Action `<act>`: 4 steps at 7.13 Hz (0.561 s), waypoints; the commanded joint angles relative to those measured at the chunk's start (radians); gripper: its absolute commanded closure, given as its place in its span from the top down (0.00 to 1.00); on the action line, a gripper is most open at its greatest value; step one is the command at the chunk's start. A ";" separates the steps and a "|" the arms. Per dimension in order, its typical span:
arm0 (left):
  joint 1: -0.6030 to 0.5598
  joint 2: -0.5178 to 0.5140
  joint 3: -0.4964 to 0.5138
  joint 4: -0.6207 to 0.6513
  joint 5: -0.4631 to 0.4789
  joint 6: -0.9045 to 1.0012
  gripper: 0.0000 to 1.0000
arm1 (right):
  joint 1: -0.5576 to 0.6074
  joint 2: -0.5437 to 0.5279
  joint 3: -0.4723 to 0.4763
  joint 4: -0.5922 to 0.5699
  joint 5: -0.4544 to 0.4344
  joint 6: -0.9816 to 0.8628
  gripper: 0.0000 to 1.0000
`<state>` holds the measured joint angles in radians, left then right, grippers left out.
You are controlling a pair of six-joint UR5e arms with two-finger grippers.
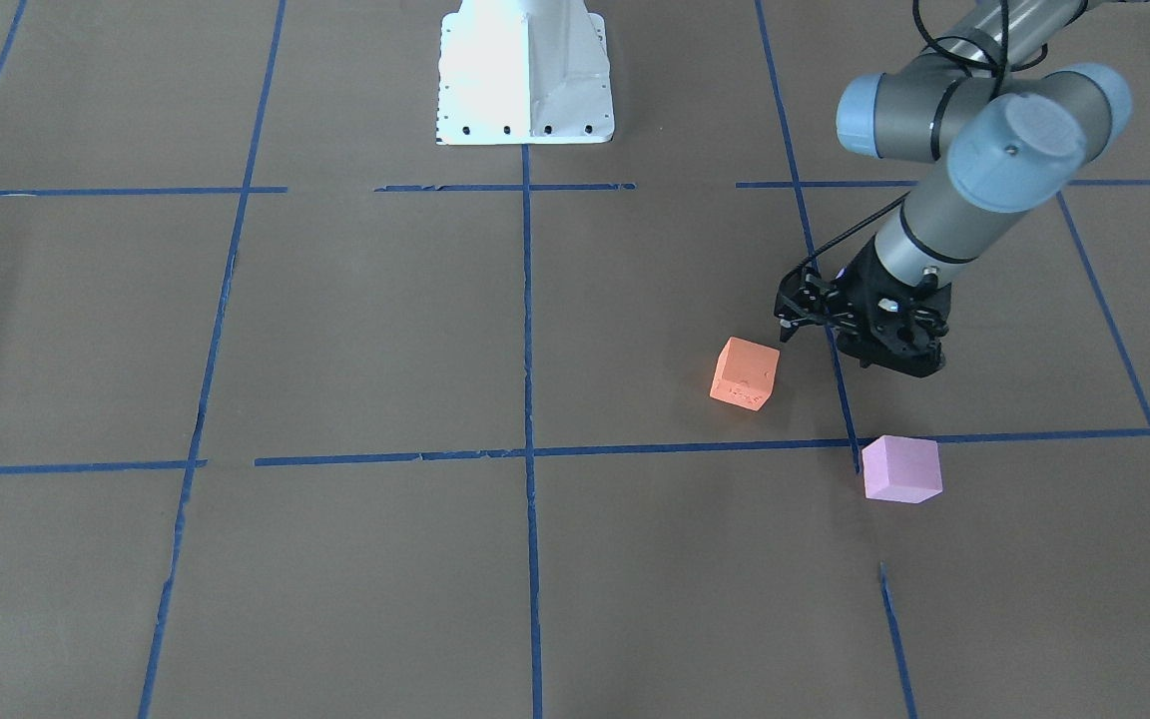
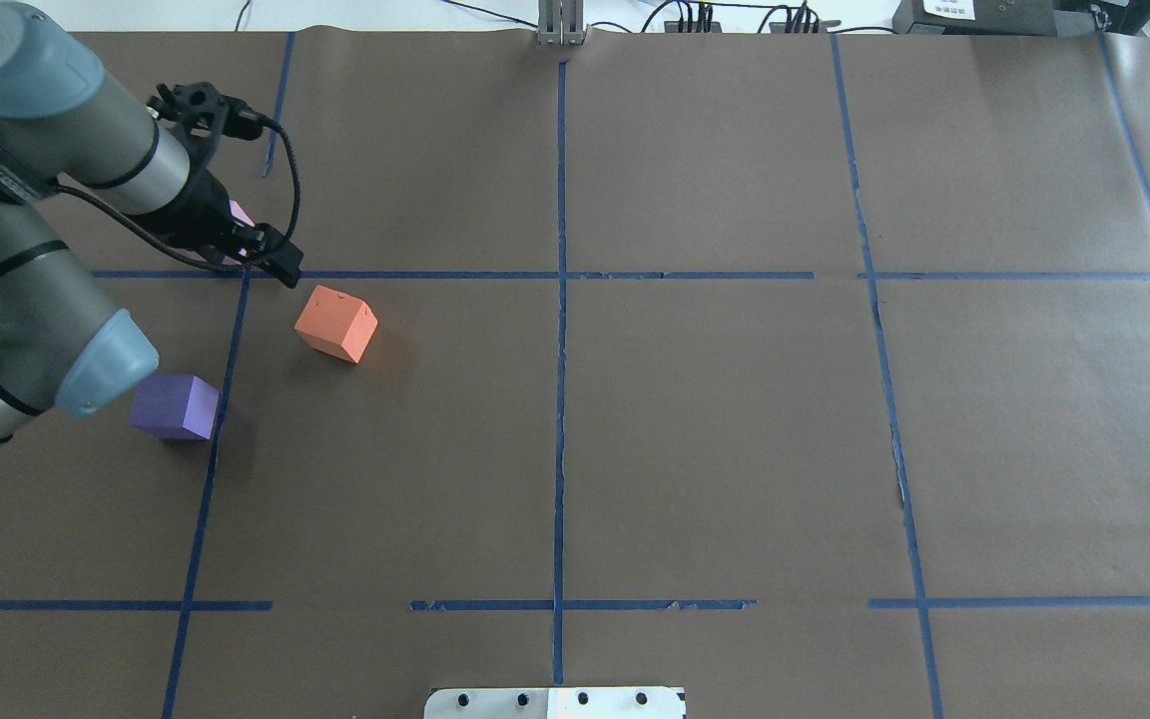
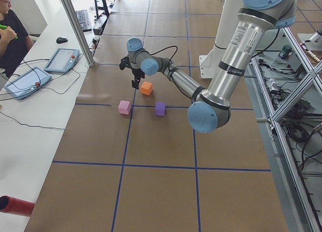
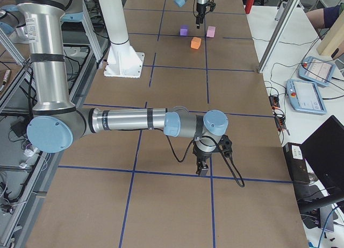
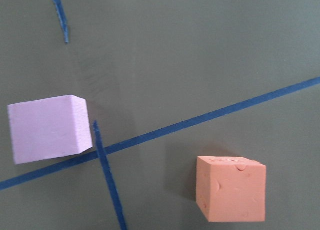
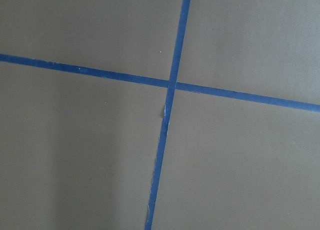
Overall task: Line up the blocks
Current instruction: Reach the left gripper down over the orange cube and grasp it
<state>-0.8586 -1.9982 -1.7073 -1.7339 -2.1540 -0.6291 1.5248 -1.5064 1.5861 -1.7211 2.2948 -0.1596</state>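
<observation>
The orange block (image 1: 745, 373) lies turned against the tape grid; it also shows in the overhead view (image 2: 335, 324) and the left wrist view (image 5: 231, 195). The pale pink block (image 1: 899, 469) sits at a tape crossing, also in the left wrist view (image 5: 47, 129). The violet-blue block (image 2: 176, 406) rests beside the left arm's elbow and is hidden in the front-facing view. My left gripper (image 1: 909, 364) hovers between the orange and pink blocks, is open and holds nothing. My right gripper (image 4: 203, 170) hangs low over a bare tape crossing far from the blocks; it holds nothing, but I cannot tell whether it is open or closed.
Blue tape lines (image 2: 560, 399) divide the brown table into squares. The white robot base (image 1: 525, 70) stands at the table's middle edge. A side bench with tablets (image 3: 30, 83) and a seated person runs along the operators' side.
</observation>
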 commanded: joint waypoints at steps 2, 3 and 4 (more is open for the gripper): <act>0.089 -0.019 0.031 -0.030 0.069 -0.041 1.00 | 0.000 0.000 0.000 0.000 0.000 0.000 1.00; 0.096 -0.045 0.072 -0.035 0.068 -0.037 1.00 | 0.000 0.000 0.000 0.000 0.000 0.000 1.00; 0.107 -0.068 0.107 -0.036 0.065 -0.034 1.00 | 0.000 0.000 0.000 0.000 0.000 0.000 1.00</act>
<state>-0.7636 -2.0392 -1.6413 -1.7672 -2.0874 -0.6663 1.5248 -1.5064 1.5861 -1.7212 2.2948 -0.1595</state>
